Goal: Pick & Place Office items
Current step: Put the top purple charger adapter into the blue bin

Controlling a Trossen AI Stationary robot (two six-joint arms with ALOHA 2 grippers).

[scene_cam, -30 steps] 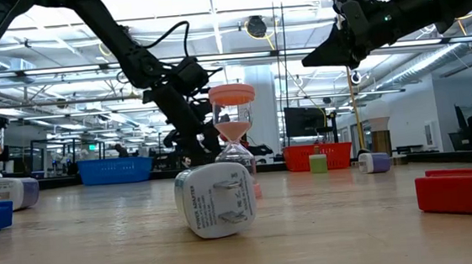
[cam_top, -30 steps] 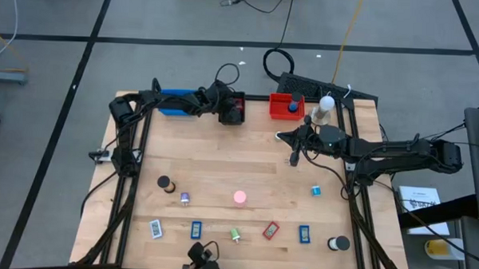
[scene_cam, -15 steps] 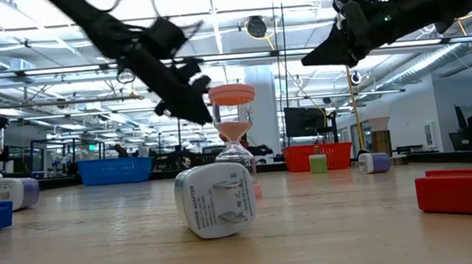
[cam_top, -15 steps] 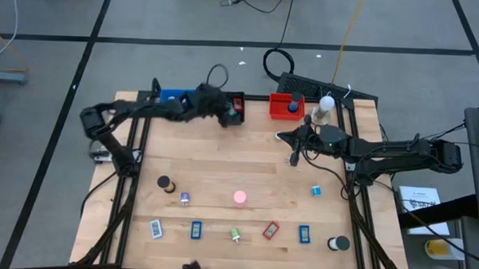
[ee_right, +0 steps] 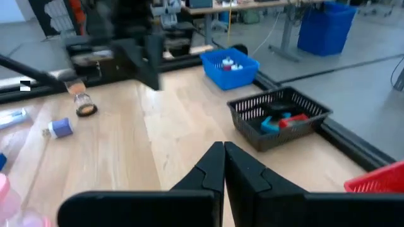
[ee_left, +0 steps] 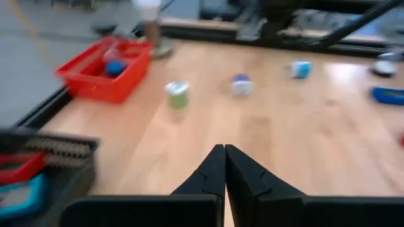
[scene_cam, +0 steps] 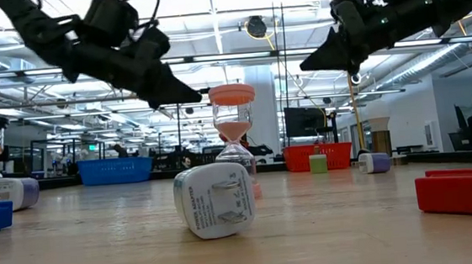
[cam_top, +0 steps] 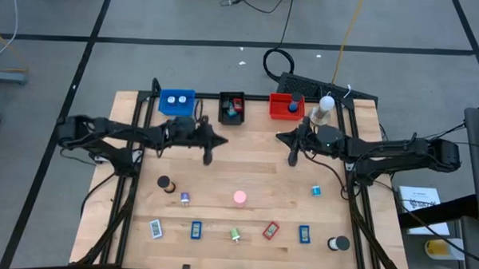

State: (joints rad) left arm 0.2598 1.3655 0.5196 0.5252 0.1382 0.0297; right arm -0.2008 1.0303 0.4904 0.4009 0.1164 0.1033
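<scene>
Sorting standing partly done. Lying in blue tray [cam_top: 177,102]: two pale items; in black tray [cam_top: 232,108]: red and blue pieces; in red tray [cam_top: 287,107]: one blue piece. Remaining loose along near side of surface [cam_top: 222,170]: black cylinder [cam_top: 163,182], purple cylinder [cam_top: 184,198], pink hourglass [cam_top: 240,198], teal item [cam_top: 317,190], row of flat cards [cam_top: 195,229], and more. Left gripper [cam_top: 207,157] hovering mid-surface, jaws closed, carrying nothing. Right gripper [cam_top: 294,159] likewise hovering, jaws closed, empty.
</scene>
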